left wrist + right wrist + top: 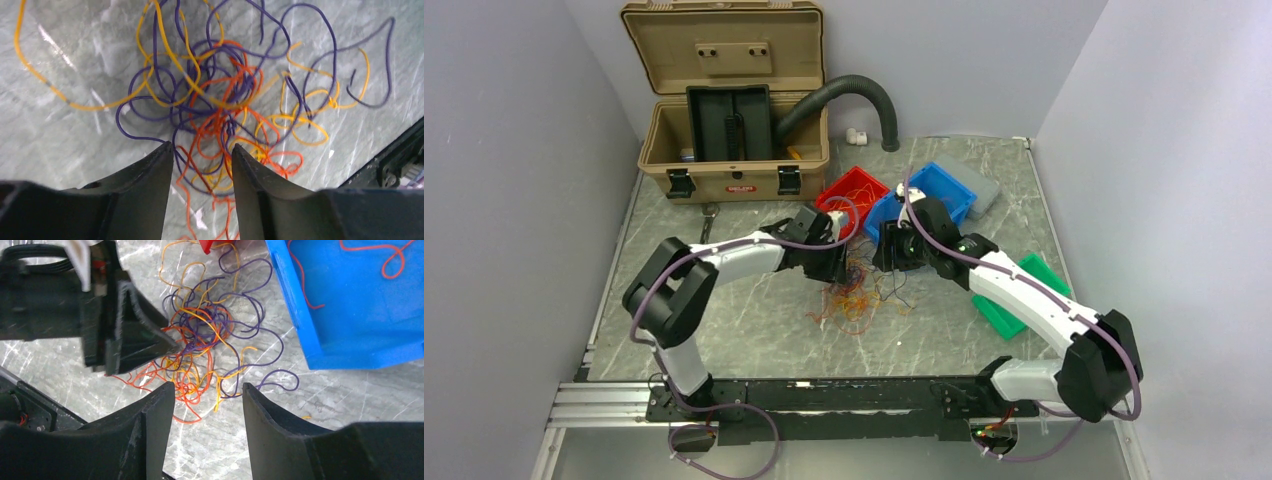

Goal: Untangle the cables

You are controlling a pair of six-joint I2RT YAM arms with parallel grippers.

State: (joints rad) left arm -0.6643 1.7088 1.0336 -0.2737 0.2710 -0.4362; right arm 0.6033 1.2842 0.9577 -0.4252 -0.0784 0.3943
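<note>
The cables are a loose tangle of thin yellow, orange-red and dark purple wires (856, 295) lying on the marble table top. My left gripper (844, 264) hangs over the tangle's far left part. In the left wrist view it (201, 147) is open, with the wires (225, 110) lying below and between its fingers, none of them pinched. My right gripper (890, 256) is over the tangle's far right side. In the right wrist view it (208, 386) is open and empty, just short of the tangle (200, 340). The left gripper's fingertip (167, 344) touches the pile there.
A blue bin (944, 180) with a red wire (395, 255) in it and a red bin (864, 180) stand just behind the tangle. An open tan toolbox (734, 165) and a black ribbed hose (864, 95) are at the back. A green bin lies under the right arm.
</note>
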